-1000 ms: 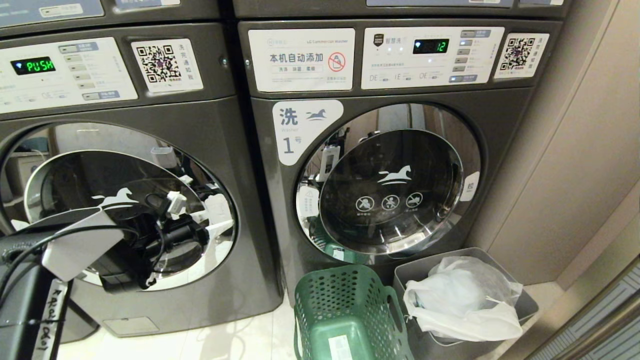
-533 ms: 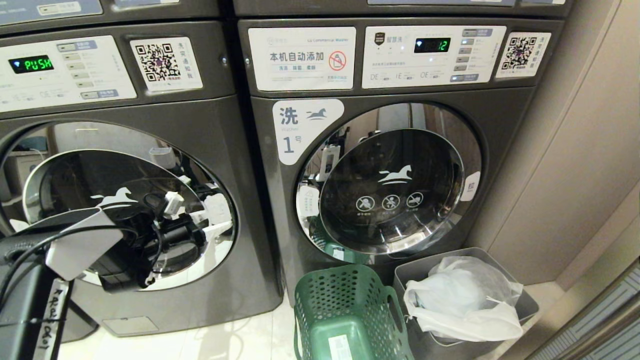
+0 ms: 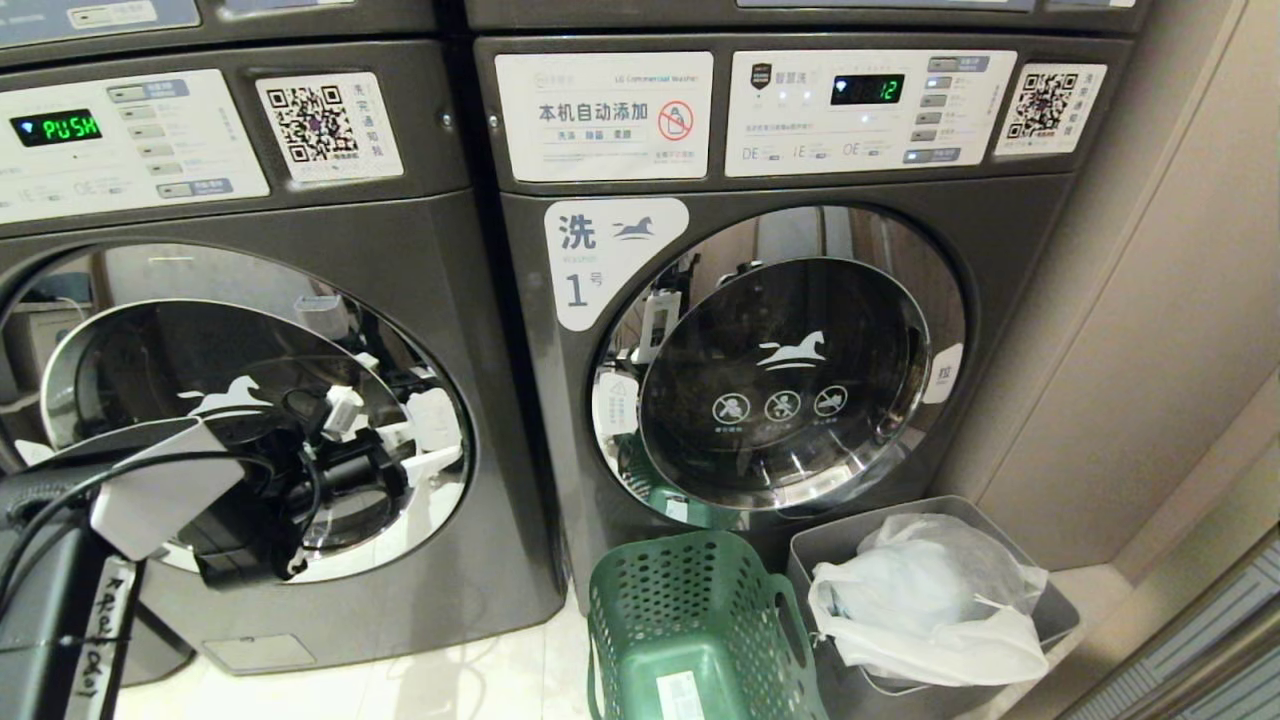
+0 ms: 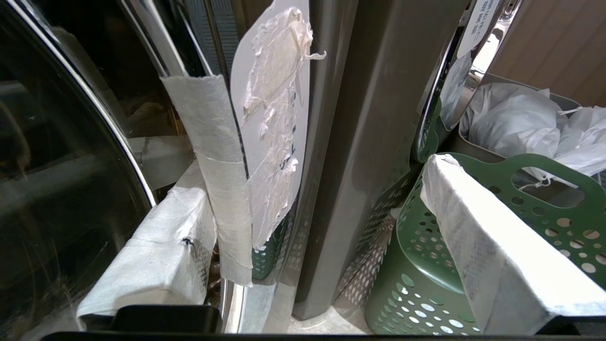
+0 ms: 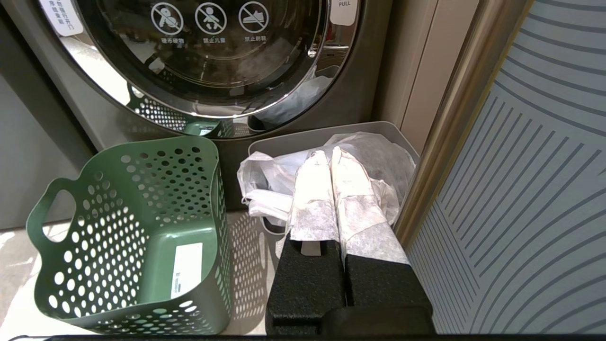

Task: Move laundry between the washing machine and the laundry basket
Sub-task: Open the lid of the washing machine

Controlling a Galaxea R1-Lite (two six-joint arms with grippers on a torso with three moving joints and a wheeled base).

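Note:
The washing machine [image 3: 420, 240] with the green "PUSH" display stands at the left, its round glass door [image 3: 130, 350] shut. My left arm [image 3: 150, 495] reaches to the door's right rim. In the left wrist view my left gripper [image 4: 315, 177] is open. Its white-wrapped fingers [image 4: 161, 255] straddle the chrome rim, where a taped strip [image 4: 222, 166] and a torn white label [image 4: 274, 118] sit. The green laundry basket [image 3: 690, 620] stands on the floor to the right and looks empty [image 5: 142, 227]. No laundry shows. My right gripper [image 5: 326, 154] is shut, parked above the grey bin.
The like machine labelled "1" [image 3: 780, 380] stands right of the task machine, door shut. A grey bin [image 3: 1050, 600] with a white plastic bag [image 3: 930, 600] sits beside the basket. A beige wall [image 3: 1150, 300] and a striped panel [image 5: 535, 189] close off the right side.
The left wrist has turned slightly at the door's rim, gripper still open. The whole head view has shifted a little. The right arm has not moved.

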